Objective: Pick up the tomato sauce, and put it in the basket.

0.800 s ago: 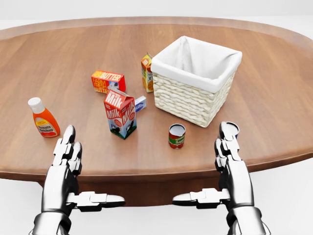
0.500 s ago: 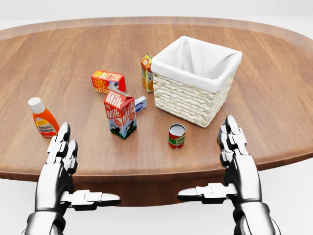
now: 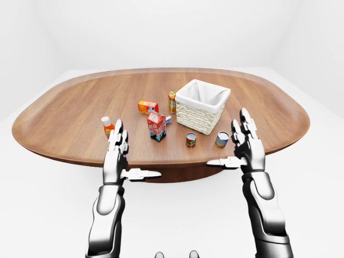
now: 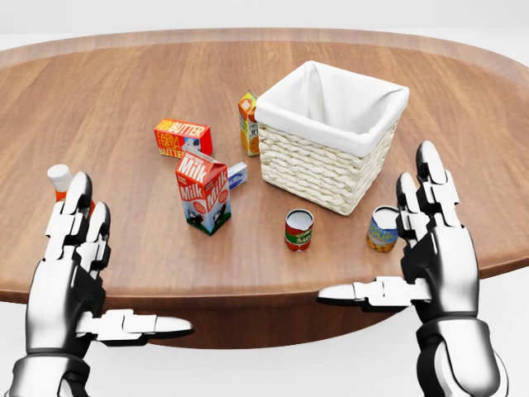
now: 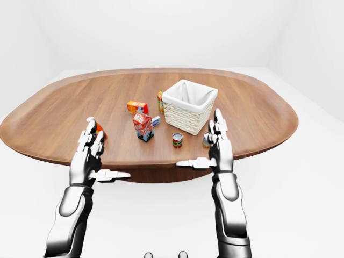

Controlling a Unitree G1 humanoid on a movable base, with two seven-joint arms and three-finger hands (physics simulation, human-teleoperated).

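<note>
Centrally on the oval wooden table (image 4: pixel 124 91) in head view: tomato sauce (image 4: pixel 298 229), a small red can, upright, near six o'clock of the woven, white-lined basket (image 4: pixel 314 165). Likely rigid, light, smooth metal; best gripped round the middle. Left hand (image 4: pixel 70 265) and right hand (image 4: pixel 438 256) spread wide, empty.

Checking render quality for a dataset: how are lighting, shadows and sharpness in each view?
Head view: even, soft light, faint shadows under the basket and milk carton, everything sharp. Left-eye and right-eye views: wider, bright white surroundings, small but crisp objects, mild sheen on the table; no blur or glare.
</note>
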